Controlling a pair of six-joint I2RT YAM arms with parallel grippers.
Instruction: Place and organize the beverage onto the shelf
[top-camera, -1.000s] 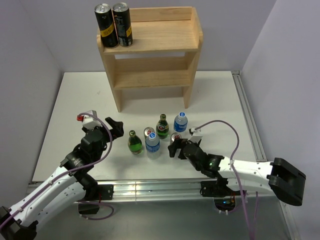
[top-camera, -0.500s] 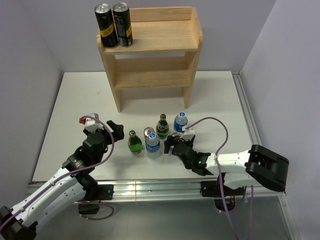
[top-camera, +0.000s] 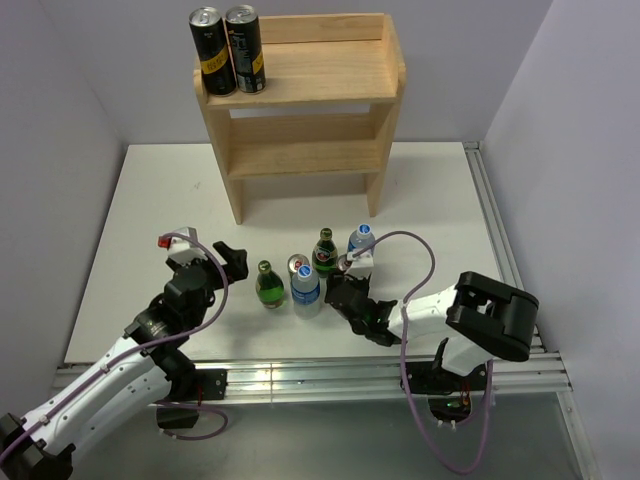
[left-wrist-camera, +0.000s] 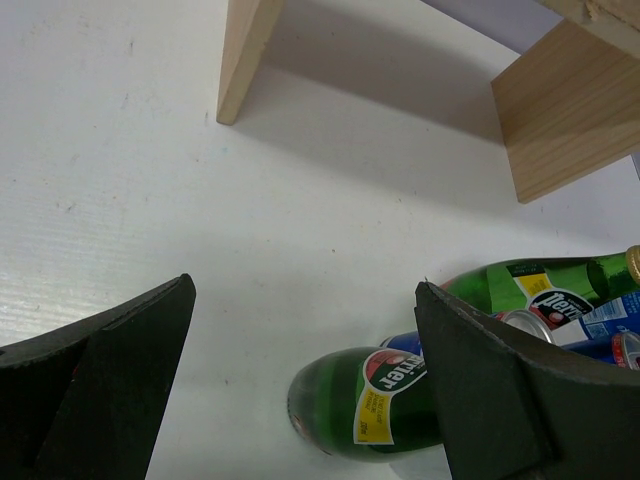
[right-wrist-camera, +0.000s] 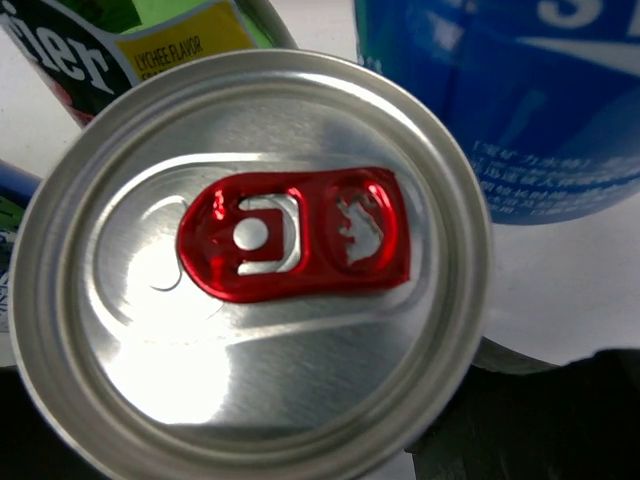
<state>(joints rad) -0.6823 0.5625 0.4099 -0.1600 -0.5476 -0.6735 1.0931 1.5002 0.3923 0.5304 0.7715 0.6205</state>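
The shelf (top-camera: 320, 72) stands at the far middle of the table (top-camera: 160, 200), with two black cans (top-camera: 228, 48) side by side at the left end of its top tier. The other drinks stand clustered on the table in front of the shelf, between the arms: a green bottle (top-camera: 267, 285) at the left, a water bottle (top-camera: 305, 288) just beside it, a can (top-camera: 298, 263) right behind that, then a second green bottle (top-camera: 324, 252) and a second water bottle (top-camera: 361, 243) farther right. The right gripper (top-camera: 342, 292) sits low at the near right of the cluster, over a red-tab can (right-wrist-camera: 250, 260) whose silver top fills the right wrist view. Dark finger shapes show at that view's lower corners, but I cannot tell whether they clamp the can. The left gripper (left-wrist-camera: 300, 290) is left of the cluster with its jaws wide and nothing between them, facing bare table and apart from the green bottle.
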